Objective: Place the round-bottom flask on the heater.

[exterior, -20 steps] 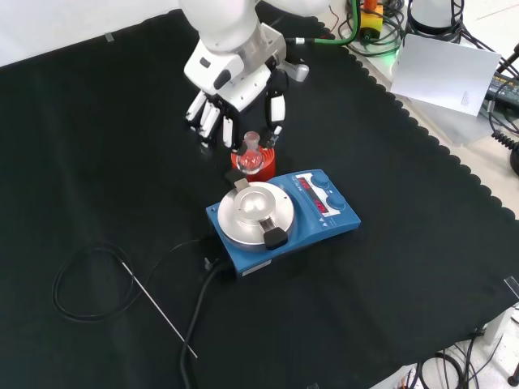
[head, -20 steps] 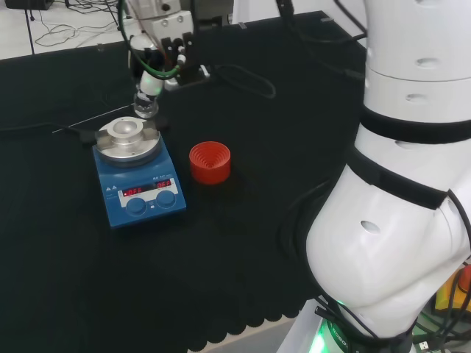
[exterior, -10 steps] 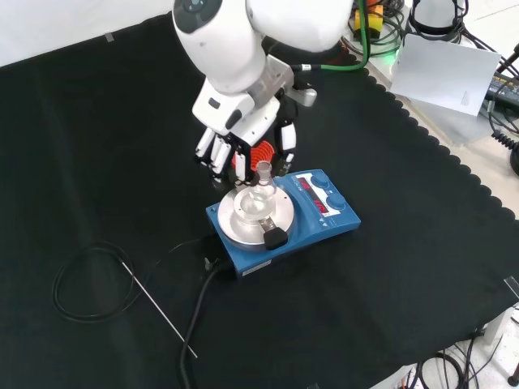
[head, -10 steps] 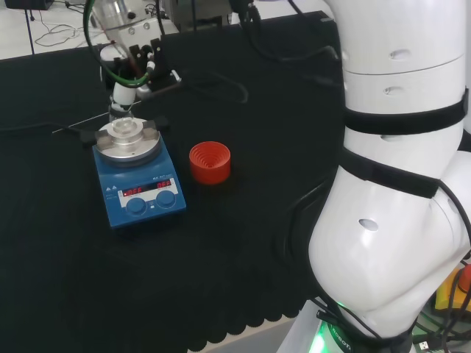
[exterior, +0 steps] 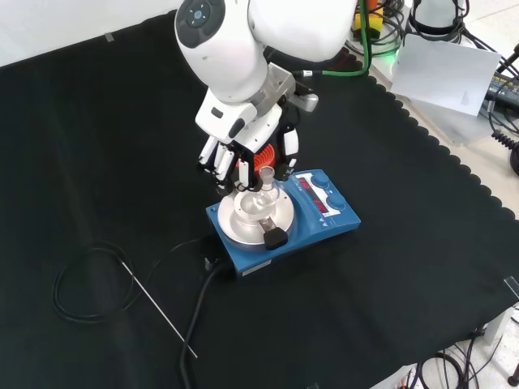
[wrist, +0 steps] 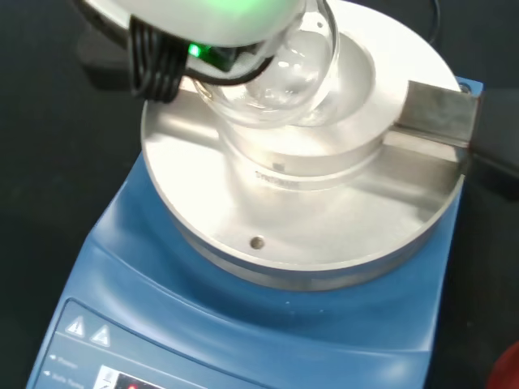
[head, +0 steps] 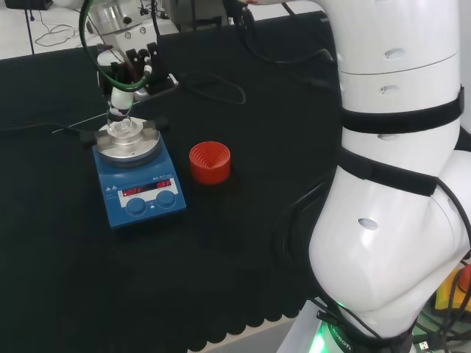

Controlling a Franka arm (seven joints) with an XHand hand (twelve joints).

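The hand (exterior: 243, 146) is reaching down from the top of the front view with its fingers (exterior: 212, 154) and thumb curling around the neck of the clear round-bottom flask (exterior: 263, 193), which is held upright with its bulb just over the hollow of the silver block on the blue heater (exterior: 324, 217). In the wrist view, the flask's bulb (wrist: 280, 77) is over the rim and left part of that round recess of the heater's metal top (wrist: 308, 211). In the head view, the 1 red ribbed ring (head: 210, 162) is standing on the black cloth (head: 243, 243) just to the right of the heater (head: 140, 187), apart from it.
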